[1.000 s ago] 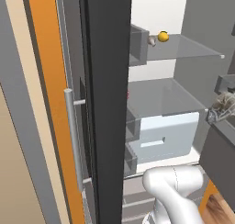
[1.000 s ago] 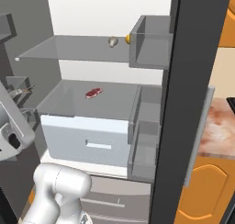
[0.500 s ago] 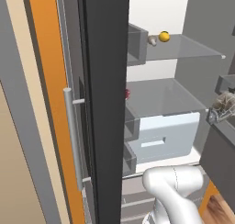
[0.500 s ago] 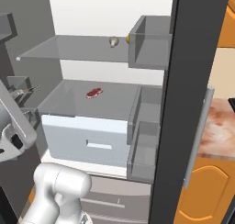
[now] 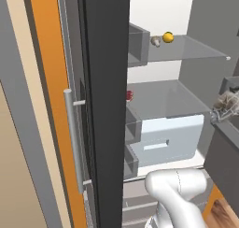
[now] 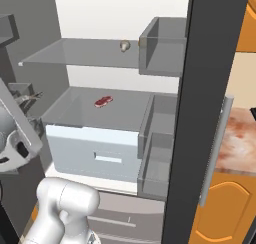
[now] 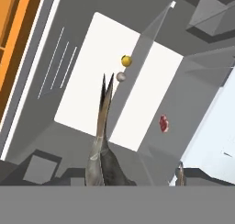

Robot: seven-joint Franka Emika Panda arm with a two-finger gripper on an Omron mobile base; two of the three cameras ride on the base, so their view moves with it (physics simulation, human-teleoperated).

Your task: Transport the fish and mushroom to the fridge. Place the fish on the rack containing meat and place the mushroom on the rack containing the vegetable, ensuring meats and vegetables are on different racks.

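The fridge stands open, its dark door (image 5: pixel 105 105) at my left. My gripper (image 5: pixel 223 108) hangs at the right side of the opening, level with the lower shelf, shut on the slender silvery fish (image 7: pixel 102 131), whose tail points toward the shelves. The beige mushroom (image 5: pixel 156 41) sits on the upper glass shelf (image 5: pixel 196 52) right beside the yellow-orange vegetable (image 5: pixel 168 37). The dark-red meat (image 6: pixel 103 101) lies on the lower shelf (image 6: pixel 75 110), farther back than the fish and apart from it. In the hand view the mushroom (image 7: pixel 120 76), vegetable (image 7: pixel 126 60) and meat (image 7: pixel 164 123) all show.
A white drawer (image 6: pixel 100 148) sits under the lower shelf. Grey door bins (image 6: pixel 162 48) line the open door (image 6: pixel 210 88) on the right. The long silver handle (image 5: pixel 74 138) runs down the other door. Orange cabinets (image 6: pixel 225 213) flank the fridge.
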